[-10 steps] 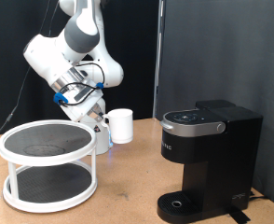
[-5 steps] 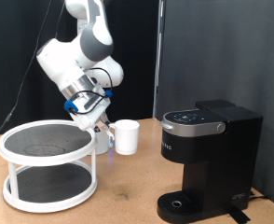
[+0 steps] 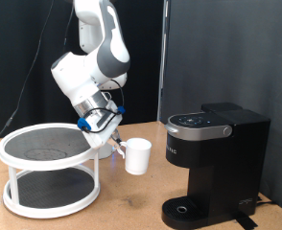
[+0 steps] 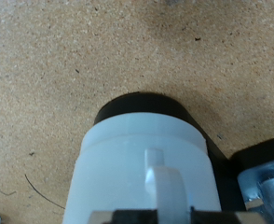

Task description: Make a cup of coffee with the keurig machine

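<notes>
Beside the keurig machine (image 3: 215,164), on its exterior-view left, the gripper (image 3: 115,147) holds the cup (image 3: 136,155) clamped between its fingers, clear of the wooden table (image 3: 131,206). The cup hangs between the machine and the white two-tier tray table (image 3: 49,169), above drip-tray (image 3: 186,209) level. The wrist view shows the cup's handle (image 4: 164,183).

White cup (image 3: 136,155) airborne beside black keurig machine (image 3: 214,166)

Gripper (image 3: 115,145) clamped on the white cup (image 3: 136,155), held tilted in the air between the white two-tier tray table (image 3: 47,169) and the keurig machine (image 3: 214,163).
</notes>
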